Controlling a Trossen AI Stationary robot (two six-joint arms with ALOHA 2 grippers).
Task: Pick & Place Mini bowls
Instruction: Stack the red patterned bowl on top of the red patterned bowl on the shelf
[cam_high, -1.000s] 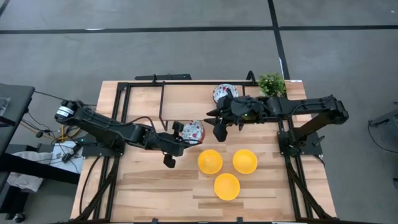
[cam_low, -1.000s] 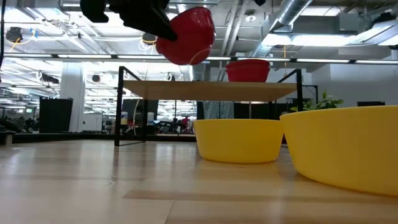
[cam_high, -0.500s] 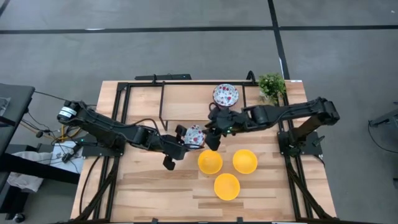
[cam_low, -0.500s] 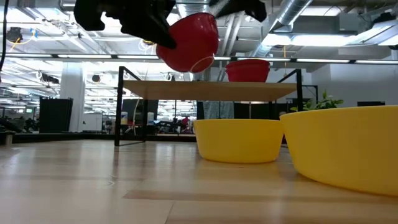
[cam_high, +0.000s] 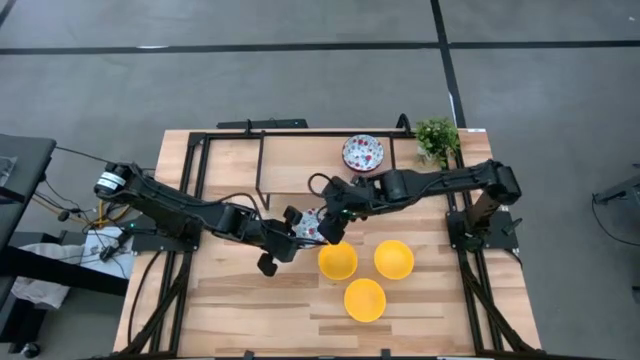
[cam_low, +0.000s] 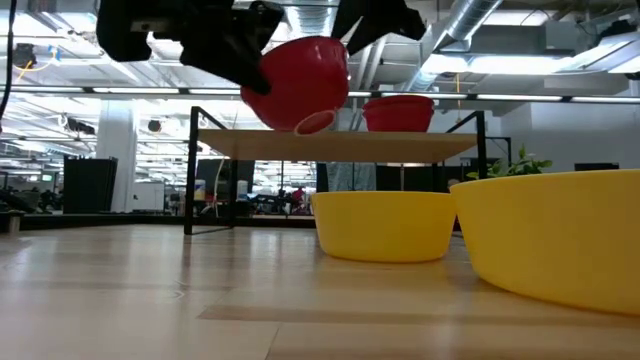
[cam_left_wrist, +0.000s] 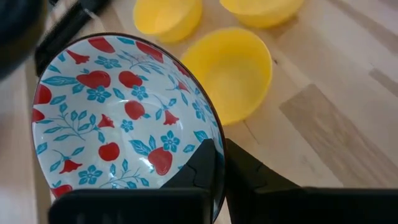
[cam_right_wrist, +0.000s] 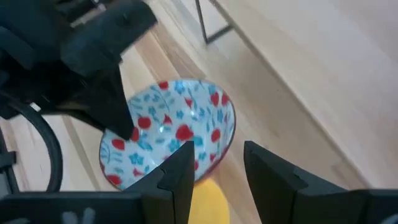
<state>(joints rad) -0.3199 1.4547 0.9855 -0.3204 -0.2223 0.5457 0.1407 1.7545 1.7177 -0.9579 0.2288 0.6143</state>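
Note:
My left gripper (cam_high: 300, 228) is shut on a mini bowl (cam_high: 314, 224), floral inside and red outside, held tilted in the air above the table (cam_low: 295, 85). My right gripper (cam_high: 328, 230) is open just over this bowl. In the right wrist view one of its fingers (cam_right_wrist: 181, 167) stands over the bowl's inside and the other (cam_right_wrist: 267, 171) outside the rim. A second floral bowl (cam_high: 362, 152) rests on the raised shelf (cam_high: 300, 160). Three yellow bowls (cam_high: 338, 260) (cam_high: 394, 259) (cam_high: 365, 300) stand on the table. My left gripper pinches the bowl's rim (cam_left_wrist: 214, 140), one finger inside the bowl and one outside on the red wall. The fingers come from the table's left. The bowl is lifted clear of the table and tilted, its opening turned partly sideways. Whether my right gripper touches the bowl, I cannot tell.
A small green plant (cam_high: 437, 135) stands at the shelf's far right corner. The black shelf frame (cam_high: 200, 150) spans the table's far half. The nearest yellow bowl lies just below the held bowl. Bare wood lies at the near left (cam_high: 230, 310).
My right gripper has gone from the shelf slightly toward the near edge, down to the floral bowl held by my left gripper. My left gripper has carried the bowl slightly toward the near edge, and the bowl has tipped a little more.

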